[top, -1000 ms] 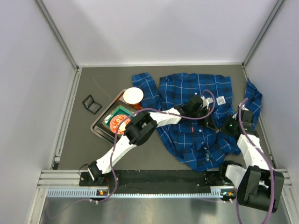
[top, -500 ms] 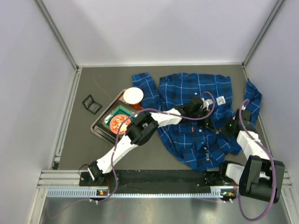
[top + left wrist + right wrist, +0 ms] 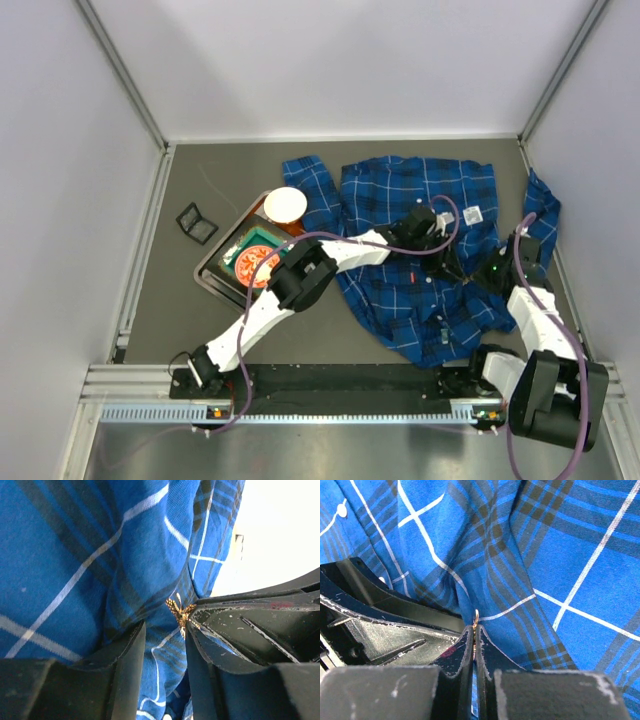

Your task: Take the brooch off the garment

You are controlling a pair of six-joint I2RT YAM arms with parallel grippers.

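Note:
The garment (image 3: 420, 195), a blue plaid shirt, lies spread over the right half of the table. Both grippers meet over its middle. The brooch (image 3: 180, 614) is a tiny gold pin on a raised fold of cloth (image 3: 125, 555). My right gripper (image 3: 474, 630) is shut on the brooch (image 3: 476, 616), whose gold edge sticks out above the fingertips. My left gripper (image 3: 165, 630) is open, with a fold of shirt between its fingers and the brooch just beyond its right fingertip. In the top view the left gripper (image 3: 447, 262) and right gripper (image 3: 482, 274) almost touch; the brooch is hidden there.
A metal tray (image 3: 213, 272) with colourful items sits left of the shirt, with a white bowl (image 3: 286, 204) at its far corner. A small black object (image 3: 196, 223) lies further left. A white label (image 3: 473, 213) is on the shirt. Walls enclose the table.
My left gripper has gone from shut to open, letting go of the cloth. The right gripper stays shut and its arm has shifted only slightly.

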